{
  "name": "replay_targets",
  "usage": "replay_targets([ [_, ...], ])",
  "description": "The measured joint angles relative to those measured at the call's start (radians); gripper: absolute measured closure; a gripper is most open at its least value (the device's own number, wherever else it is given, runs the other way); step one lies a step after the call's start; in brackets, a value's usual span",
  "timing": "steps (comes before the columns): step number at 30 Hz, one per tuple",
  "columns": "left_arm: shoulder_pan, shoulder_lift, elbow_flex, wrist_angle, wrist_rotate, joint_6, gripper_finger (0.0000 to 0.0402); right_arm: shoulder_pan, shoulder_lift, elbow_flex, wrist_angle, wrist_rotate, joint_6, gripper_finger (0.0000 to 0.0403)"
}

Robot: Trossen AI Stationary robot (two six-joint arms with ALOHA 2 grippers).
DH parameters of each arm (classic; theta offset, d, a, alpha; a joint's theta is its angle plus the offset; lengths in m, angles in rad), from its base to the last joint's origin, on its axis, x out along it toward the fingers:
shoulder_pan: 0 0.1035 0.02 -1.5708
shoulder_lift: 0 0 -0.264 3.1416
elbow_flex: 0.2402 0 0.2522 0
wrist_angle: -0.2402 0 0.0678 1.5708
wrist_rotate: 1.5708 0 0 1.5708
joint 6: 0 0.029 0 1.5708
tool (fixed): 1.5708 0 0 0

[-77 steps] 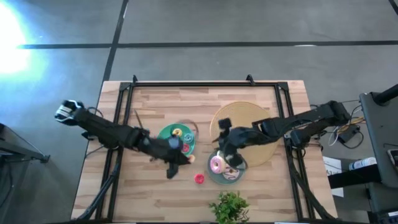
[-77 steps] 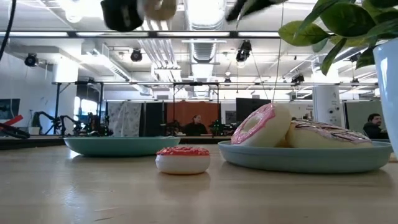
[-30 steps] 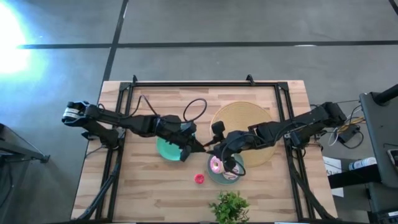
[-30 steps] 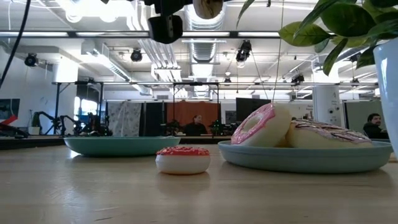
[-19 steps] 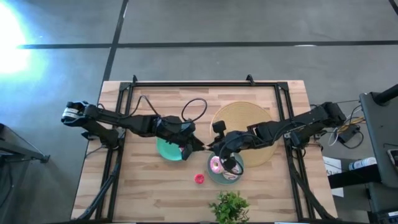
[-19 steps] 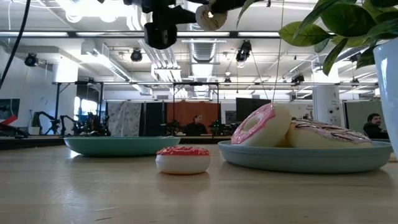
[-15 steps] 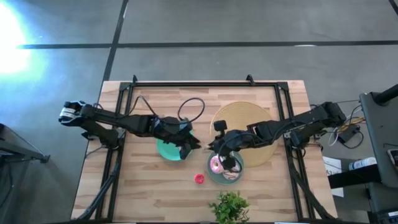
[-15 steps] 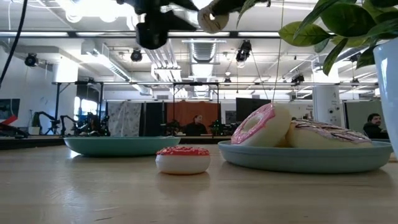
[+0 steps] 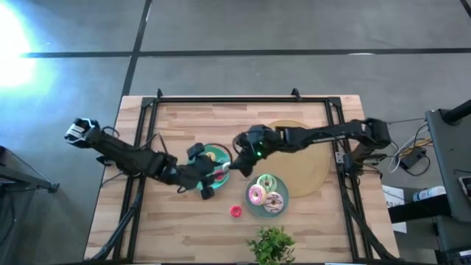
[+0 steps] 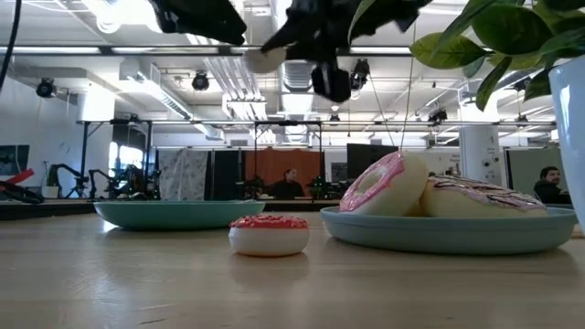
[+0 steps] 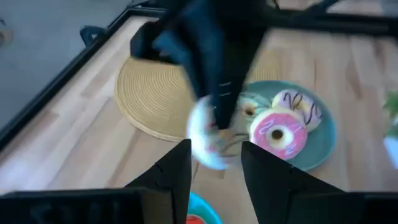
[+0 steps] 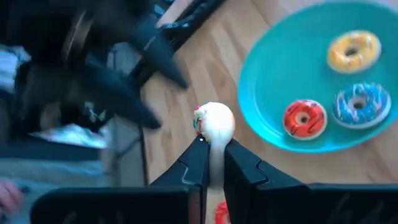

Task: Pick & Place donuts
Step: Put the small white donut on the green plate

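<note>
My right gripper (image 12: 212,149) is shut on a small white donut (image 12: 214,122) in the air beside the left teal plate (image 12: 273,118). That plate bears tiny yellow (image 12: 354,50), red (image 12: 304,118) and blue (image 12: 360,103) donuts. My left gripper (image 11: 214,168) is open with nothing between its fingers, just left of the right one (image 9: 239,160). The right teal plate (image 9: 252,207) carries a pink donut (image 9: 257,193), tilted up on its edge, and a white-purple donut (image 9: 274,201). A red donut (image 10: 268,234) lies flat on the wood. My right gripper pinches the white donut by its rim (image 12: 213,140) between the two fingers. The fingers come slanting down from the table's right side. The donut is lifted clear of table and plates, standing out past the fingertips.
A round tan woven mat (image 9: 309,165) lies at the far right under the right arm. A potted plant (image 9: 271,246) stands at the near edge. Black frame rails (image 9: 221,99) border the wooden table.
The two grippers met between the plates and are still close together. My left gripper has drawn back toward the table's left edge. My right gripper has swung toward the far left, over the left plate's edge, rolling its wrist. The white donut has gone with it.
</note>
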Motion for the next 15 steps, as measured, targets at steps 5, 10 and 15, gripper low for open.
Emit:
replay_targets([
  [5,-0.051,0.014,0.015,-0.039,-0.055,0.076,0.0286,-0.065,0.048,0.005,0.015,-0.084,0.180,0.0378],
  [10,-0.081,0.013,0.021,-0.085,-0.160,0.164,0.0286,-0.114,0.053,0.000,0.020,-0.131,0.311,0.0378],
  [15,-0.076,0.020,0.010,-0.085,-0.211,0.195,0.0286,-0.143,0.053,0.001,0.059,-0.175,0.420,0.0378],
])
